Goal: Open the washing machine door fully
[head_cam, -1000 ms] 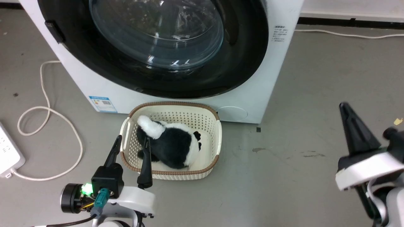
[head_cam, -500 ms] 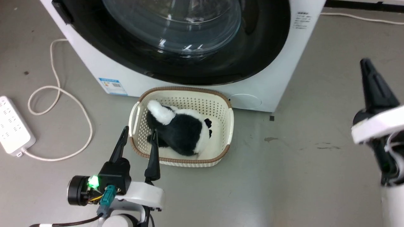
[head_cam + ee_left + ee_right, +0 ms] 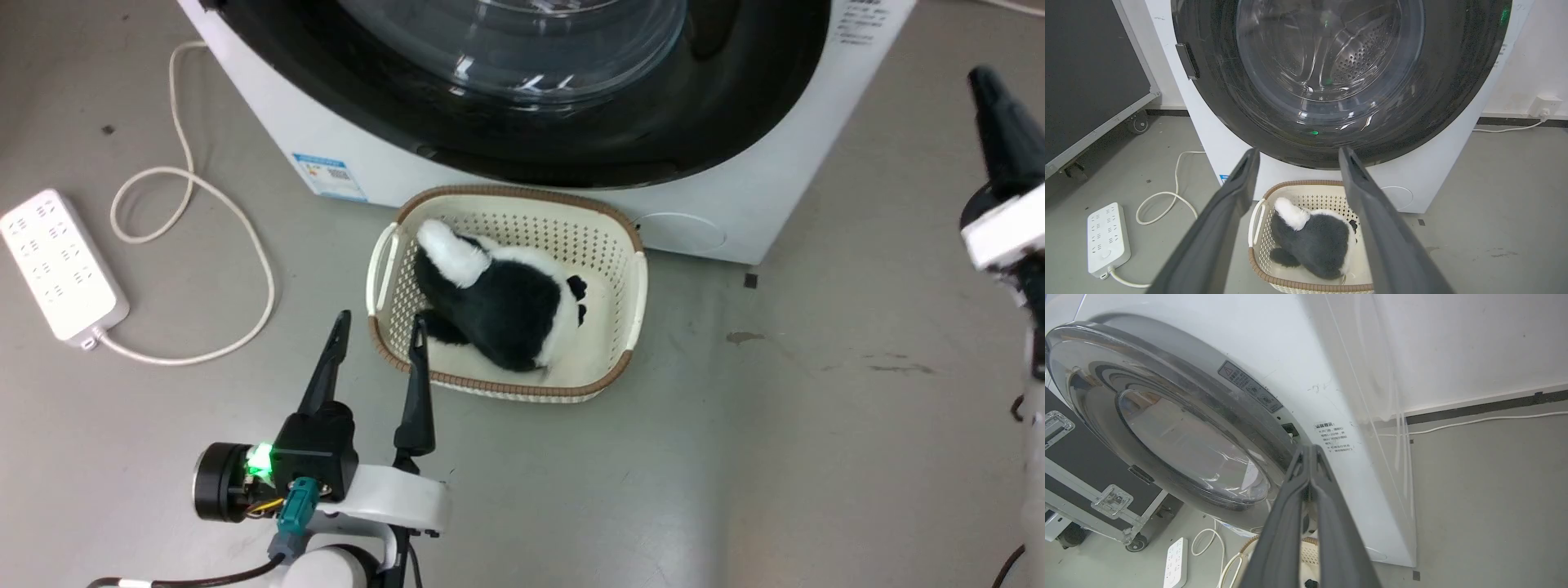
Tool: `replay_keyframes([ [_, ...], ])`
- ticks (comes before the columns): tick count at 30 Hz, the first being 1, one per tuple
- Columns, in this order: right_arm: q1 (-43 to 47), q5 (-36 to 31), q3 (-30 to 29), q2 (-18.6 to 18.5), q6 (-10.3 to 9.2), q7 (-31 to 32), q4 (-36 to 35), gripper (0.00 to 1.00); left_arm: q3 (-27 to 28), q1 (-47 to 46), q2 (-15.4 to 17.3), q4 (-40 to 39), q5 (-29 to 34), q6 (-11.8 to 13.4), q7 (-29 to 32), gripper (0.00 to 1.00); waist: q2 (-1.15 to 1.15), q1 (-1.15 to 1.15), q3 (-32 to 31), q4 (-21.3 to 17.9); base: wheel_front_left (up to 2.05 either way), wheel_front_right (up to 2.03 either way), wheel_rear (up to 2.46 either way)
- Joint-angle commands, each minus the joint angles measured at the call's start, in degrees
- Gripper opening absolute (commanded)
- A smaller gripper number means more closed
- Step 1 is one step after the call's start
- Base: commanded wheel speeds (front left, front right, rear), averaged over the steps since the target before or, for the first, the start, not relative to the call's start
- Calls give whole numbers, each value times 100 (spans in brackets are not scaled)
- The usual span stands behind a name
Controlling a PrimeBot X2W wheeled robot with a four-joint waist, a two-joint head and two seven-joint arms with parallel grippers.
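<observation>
Head view: from above, tilted steeply down at the floor (image 3: 735,490), catching the lower front of the washing machine (image 3: 784,196). Left wrist view: low and near, squarely facing the washing machine door (image 3: 1216,102); right wrist view: close at the machine's right, looking obliquely across that door. All three share the door, basket (image 3: 633,286) and power strip (image 3: 61,261).

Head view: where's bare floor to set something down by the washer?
Widest bare patch: the floor between the basket, the corner of the washing machine and the right hand. Also free: the near floor below the basket. Crowded: the left, where the cable loops to the power strip, and the left hand by the basket's rim.
</observation>
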Motion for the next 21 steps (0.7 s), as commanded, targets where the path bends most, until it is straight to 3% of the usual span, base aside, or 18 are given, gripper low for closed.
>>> replay_keyframes([
  [1, -189, 94, -39, -58, -2, 37, 70, 0, -40, -110, 4, -23, -21, 42, -60, 100, 0, 0, 60, 56, 0, 0, 0],
  [10, -989, 495, -191, -74, -3, 486, 782, 0, -204, -246, 4, -73, -42, 180, -168, 100, 0, 0, 353, 232, 0, 0, 0],
  [21, -2398, 1358, -1083, 194, -3, 1717, 2414, 0, -489, -394, 4, -58, -123, 343, -300, 100, 0, 0, 610, 415, 0, 0, 0],
])
